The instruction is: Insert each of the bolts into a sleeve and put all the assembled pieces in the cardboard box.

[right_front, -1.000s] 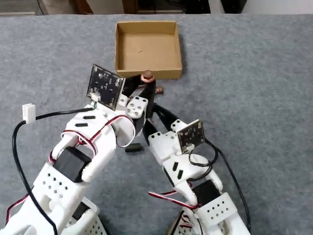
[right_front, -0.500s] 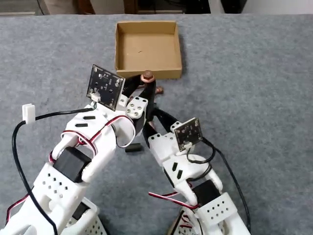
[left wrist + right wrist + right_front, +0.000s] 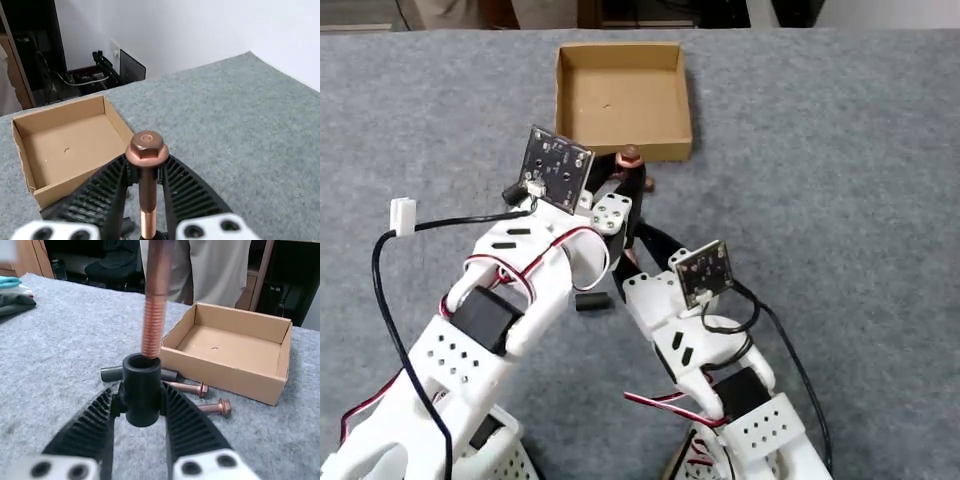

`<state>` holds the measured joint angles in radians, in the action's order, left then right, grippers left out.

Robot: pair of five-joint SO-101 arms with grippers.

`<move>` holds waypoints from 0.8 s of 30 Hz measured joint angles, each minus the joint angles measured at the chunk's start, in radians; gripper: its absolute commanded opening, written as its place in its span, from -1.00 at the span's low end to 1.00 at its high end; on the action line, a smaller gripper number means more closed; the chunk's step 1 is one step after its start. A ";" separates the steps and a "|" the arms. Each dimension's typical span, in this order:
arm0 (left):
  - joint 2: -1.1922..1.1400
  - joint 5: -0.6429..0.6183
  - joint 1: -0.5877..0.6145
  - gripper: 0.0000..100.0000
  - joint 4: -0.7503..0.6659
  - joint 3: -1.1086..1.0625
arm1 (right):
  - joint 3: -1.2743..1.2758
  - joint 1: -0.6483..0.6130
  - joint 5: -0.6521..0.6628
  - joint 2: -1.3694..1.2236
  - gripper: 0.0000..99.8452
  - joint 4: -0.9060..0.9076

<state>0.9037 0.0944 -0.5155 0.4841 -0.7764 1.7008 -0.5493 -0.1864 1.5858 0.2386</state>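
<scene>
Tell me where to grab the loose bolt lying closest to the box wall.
Take the loose bolt by mid-shank, coming from straight above and closing across it. It lies flat on the mat, and the cardboard box wall close behind likely blocks a sideways approach.

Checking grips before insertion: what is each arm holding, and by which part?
Left gripper: copper bolt, jaws on its shank below the head. Right gripper: black sleeve, jaws on its sides.

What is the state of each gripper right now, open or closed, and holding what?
Left gripper: closed on a bolt.
Right gripper: closed on a sleeve.
</scene>
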 measured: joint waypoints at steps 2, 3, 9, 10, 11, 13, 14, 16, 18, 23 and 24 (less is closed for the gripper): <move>0.000 0.000 0.000 -0.96 0.000 -0.002 | 0.000 0.000 0.000 0.000 -1.00 0.000; 0.000 -0.002 0.000 -0.96 0.000 -0.002 | 0.000 0.000 0.000 0.000 -1.00 0.000; 0.000 0.000 0.000 -0.96 0.000 -0.015 | 0.000 0.000 0.000 0.000 -1.00 0.000; 0.000 0.000 0.000 -0.96 0.002 -0.015 | 0.000 -0.002 0.000 0.000 -1.00 0.000; 0.000 0.002 0.000 -0.96 0.014 -0.014 | 0.000 -0.002 0.000 0.000 -1.00 0.000; 0.002 0.002 0.000 -0.96 0.052 -0.002 | 0.000 -0.003 0.000 -0.002 -1.00 0.002; 0.003 0.002 0.000 -0.96 0.077 0.009 | 0.000 -0.003 0.000 -0.002 -1.00 0.002; 0.003 0.002 0.000 -0.96 0.110 0.025 | 0.000 -0.003 0.000 -0.002 -1.00 0.002; 0.003 0.002 0.002 -0.96 0.124 0.031 | 0.000 -0.003 0.000 -0.002 -1.00 0.002; 0.003 0.002 0.002 -0.96 0.130 0.037 | 0.000 -0.003 0.000 -0.002 -1.00 0.002; 0.003 0.002 0.002 -0.96 0.130 0.037 | 0.000 -0.003 0.000 -0.002 -1.00 0.002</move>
<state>0.9068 0.0959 -0.5140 0.6145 -0.7396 1.7008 -0.5524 -0.1864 1.5842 0.2401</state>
